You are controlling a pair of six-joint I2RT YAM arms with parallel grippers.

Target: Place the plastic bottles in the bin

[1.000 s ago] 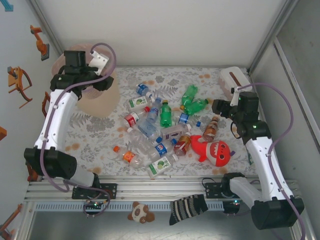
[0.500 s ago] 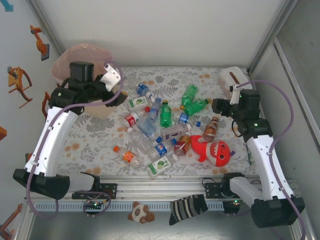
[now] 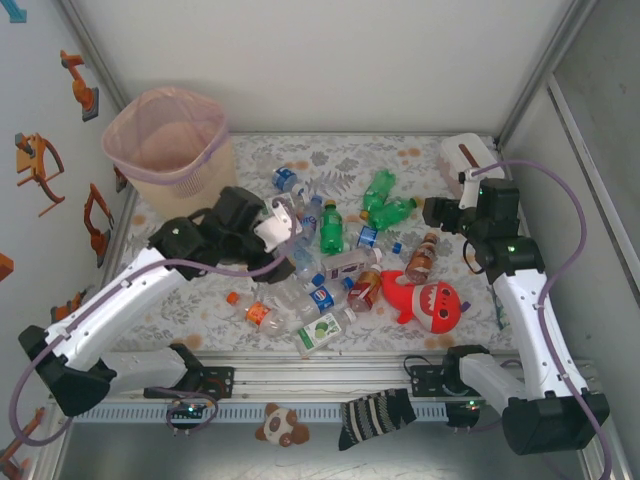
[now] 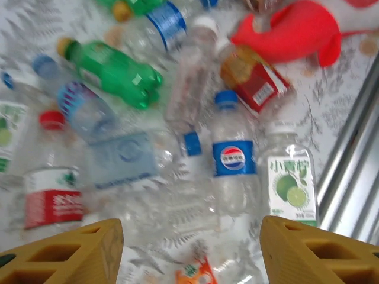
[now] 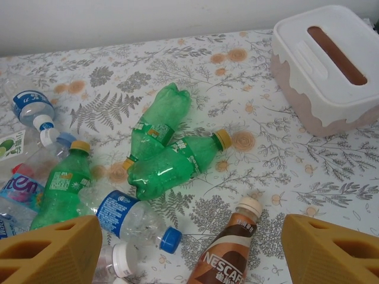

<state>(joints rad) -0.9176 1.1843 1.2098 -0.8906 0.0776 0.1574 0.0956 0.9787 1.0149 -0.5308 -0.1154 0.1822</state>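
I get bright, even, diffuse light from above in the top view, with only faint soft shadows on the table (image 3: 340, 158). My left wrist view is blurred throughout, and the plastic bottles (image 4: 234, 165) look soft-edged with pale glare. My right wrist view stays sharp and evenly lit.

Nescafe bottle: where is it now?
Top view: the Nescafe bottle lies right of centre, just beyond the red shark plush. Right wrist view: bottom centre, below the two green bottles.
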